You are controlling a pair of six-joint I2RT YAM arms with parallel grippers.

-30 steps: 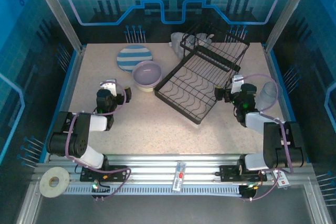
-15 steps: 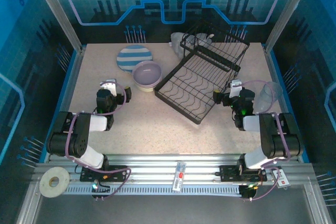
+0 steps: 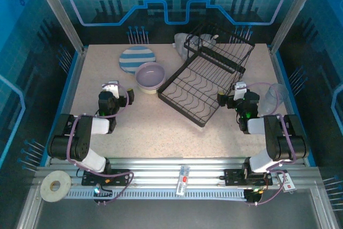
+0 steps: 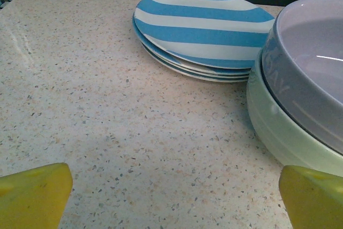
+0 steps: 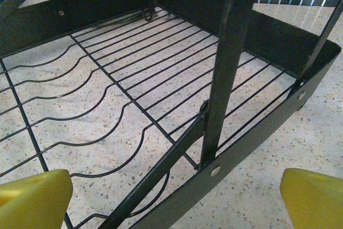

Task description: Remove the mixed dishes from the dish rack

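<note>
From the left wrist, pale green bowl [image 4: 278, 130] beneath lavender bowl [image 4: 316, 68].

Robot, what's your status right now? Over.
Left claw open, by stacked striped plates and nested bowls. Right claw open, facing dish rack, lower tier bare. Nothing blocking.

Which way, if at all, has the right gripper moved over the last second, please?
Yes, slightly: the right gripper has moved down, staying beside the dish rack's near-right side and near the clear cup.
</note>
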